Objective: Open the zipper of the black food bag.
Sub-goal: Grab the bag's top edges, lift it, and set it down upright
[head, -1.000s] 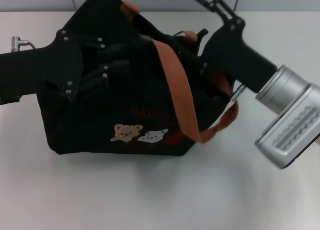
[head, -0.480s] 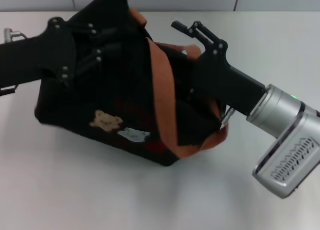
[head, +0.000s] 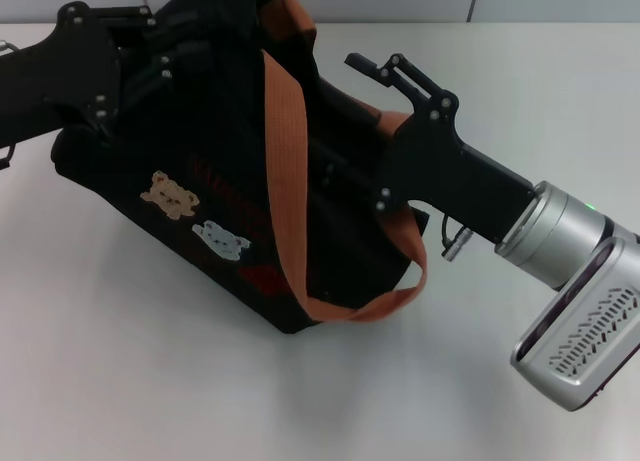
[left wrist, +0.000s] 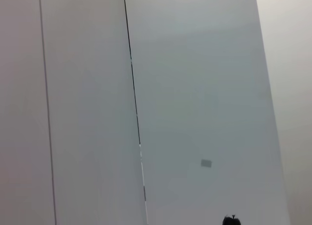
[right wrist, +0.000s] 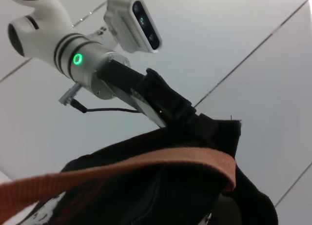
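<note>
- Zipper: its line should run along the top edge of the black food bag (head: 250, 181), but both arms cover that edge in the head view, so I can make out neither the zip line nor its pull tab.
- The bag sits on the white bench (head: 300, 401), skewed and tipped, its bear patches (head: 190, 216) facing the camera. One corner points toward the near edge of the bench.
- An orange-brown strap (head: 285, 161) drapes over the front face and loops out past the lower corner. It lies slack, so nothing seems to be carrying the bag by it.
- The left gripper (head: 150, 51) is pressed against the bag's upper far corner on the robot's left. I judge it is there to anchor that end, so the fabric stays taut and a pull on the zip has something to work against. The black fabric hides its fingers, so I cannot tell whether it is clamped.
- The right gripper (head: 345, 156) reaches in from the robot's right along the top edge, where the pull tab would be. Its upper finger stands clear of the bag, and whether the gripper has hold of anything cannot be told.
- The right wrist view shows the left arm (right wrist: 92, 64) meeting the bag's raised corner, with the strap crossing below.
- The left wrist view shows only bare wall.
</note>
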Robot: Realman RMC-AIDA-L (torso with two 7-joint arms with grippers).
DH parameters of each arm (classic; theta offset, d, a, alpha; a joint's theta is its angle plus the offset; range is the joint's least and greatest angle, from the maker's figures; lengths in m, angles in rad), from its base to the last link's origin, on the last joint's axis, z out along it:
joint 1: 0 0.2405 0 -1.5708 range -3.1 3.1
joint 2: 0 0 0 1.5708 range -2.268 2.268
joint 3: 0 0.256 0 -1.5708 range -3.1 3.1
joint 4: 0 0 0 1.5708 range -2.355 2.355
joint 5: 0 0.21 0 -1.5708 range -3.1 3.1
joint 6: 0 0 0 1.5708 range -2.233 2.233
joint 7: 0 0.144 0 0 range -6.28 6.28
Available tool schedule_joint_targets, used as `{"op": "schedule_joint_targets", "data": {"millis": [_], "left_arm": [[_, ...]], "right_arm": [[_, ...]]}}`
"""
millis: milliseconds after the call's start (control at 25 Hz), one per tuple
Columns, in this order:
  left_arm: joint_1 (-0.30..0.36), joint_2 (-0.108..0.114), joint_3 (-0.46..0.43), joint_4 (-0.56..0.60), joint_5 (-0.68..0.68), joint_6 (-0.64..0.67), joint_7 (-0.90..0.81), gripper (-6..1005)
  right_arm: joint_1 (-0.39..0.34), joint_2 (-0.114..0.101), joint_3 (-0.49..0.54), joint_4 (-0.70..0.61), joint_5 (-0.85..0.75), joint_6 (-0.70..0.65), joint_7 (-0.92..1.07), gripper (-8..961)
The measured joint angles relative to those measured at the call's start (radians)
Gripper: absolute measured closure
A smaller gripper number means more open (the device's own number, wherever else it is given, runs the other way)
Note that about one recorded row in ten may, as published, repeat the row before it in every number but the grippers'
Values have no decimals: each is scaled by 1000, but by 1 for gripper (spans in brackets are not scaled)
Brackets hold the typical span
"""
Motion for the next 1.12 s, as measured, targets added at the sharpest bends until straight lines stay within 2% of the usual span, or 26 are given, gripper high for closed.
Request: {"op": "schedule_joint_targets", "data": {"millis": [200,320,800,1120], "left_arm": [[-3,-1,5,0,-10,10,0,809],[-14,-10,8,-1,-13,25,3,809],[-22,-22,14,-1,-13,35,5,808],[-30,-34,35,-1,-13,38,6,808]], "right_arm": [[8,0,46,40,-2,30,0,120],[32,0,65,70,-6,69,-4,120],[74,0,77,117,-12,120,-11,121],[91,0,161,188,-45,168,-81,121]]}}
